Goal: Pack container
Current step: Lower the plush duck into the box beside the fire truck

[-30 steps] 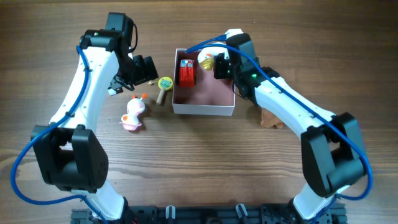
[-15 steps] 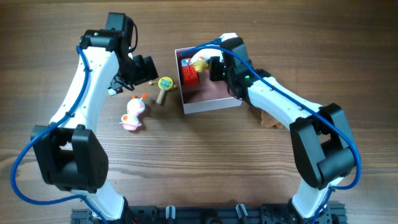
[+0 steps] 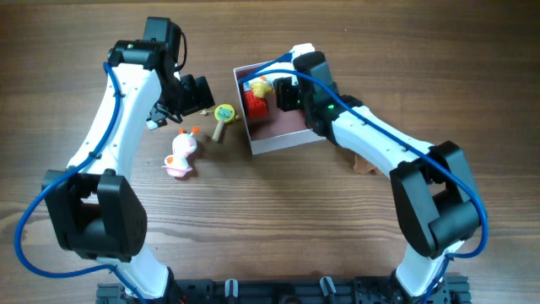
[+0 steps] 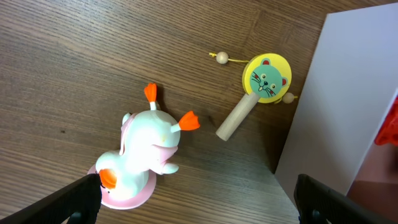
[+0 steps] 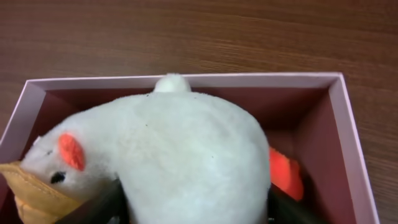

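The container (image 3: 285, 140) sits a bit crooked on the wooden counter (image 3: 278, 219). The right arm's fingers (image 5: 99, 208) are over it, open around a soft white bird (image 5: 174, 155). The bird lies in the container's back part, beside a red toy (image 3: 256, 106) inside. The right arm has just let go of the bird. Left of the container lie a yellow rattle (image 4: 266, 77) and a pink duck (image 4: 143, 155). The rattle's stick points away from the container. The left arm's fingers (image 4: 71, 199) are spread wide, hold nothing, and are nearer those two toys.
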`<action>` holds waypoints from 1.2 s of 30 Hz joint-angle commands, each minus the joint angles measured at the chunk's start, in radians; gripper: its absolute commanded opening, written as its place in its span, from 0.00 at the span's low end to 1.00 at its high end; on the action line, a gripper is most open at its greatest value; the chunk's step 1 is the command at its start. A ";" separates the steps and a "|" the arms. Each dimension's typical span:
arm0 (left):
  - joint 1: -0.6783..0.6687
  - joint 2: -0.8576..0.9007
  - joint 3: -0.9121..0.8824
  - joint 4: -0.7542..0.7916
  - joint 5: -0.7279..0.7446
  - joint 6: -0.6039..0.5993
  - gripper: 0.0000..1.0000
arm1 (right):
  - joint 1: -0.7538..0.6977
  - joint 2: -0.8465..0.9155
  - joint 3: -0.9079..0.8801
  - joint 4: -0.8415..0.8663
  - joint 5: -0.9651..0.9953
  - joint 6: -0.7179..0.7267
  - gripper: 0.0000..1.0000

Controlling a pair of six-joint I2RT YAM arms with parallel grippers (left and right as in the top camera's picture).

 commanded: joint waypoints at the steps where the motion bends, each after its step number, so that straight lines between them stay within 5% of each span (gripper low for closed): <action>1: 0.003 -0.011 -0.006 0.000 -0.006 0.002 1.00 | 0.022 -0.008 0.021 0.010 0.014 -0.037 0.59; 7: 0.003 -0.011 -0.006 0.000 -0.006 0.002 1.00 | 0.031 -0.045 0.021 -0.004 0.089 -0.061 0.59; 11: 0.003 -0.011 -0.006 0.000 -0.006 0.002 1.00 | 0.031 -0.045 0.021 -0.026 0.089 -0.116 0.72; 24: 0.003 -0.011 -0.006 0.000 -0.006 0.002 1.00 | 0.037 -0.078 0.021 -0.040 0.116 -0.215 0.64; 36: 0.003 -0.011 -0.006 0.000 -0.006 0.002 1.00 | 0.041 -0.061 0.019 -0.046 0.024 -0.262 0.72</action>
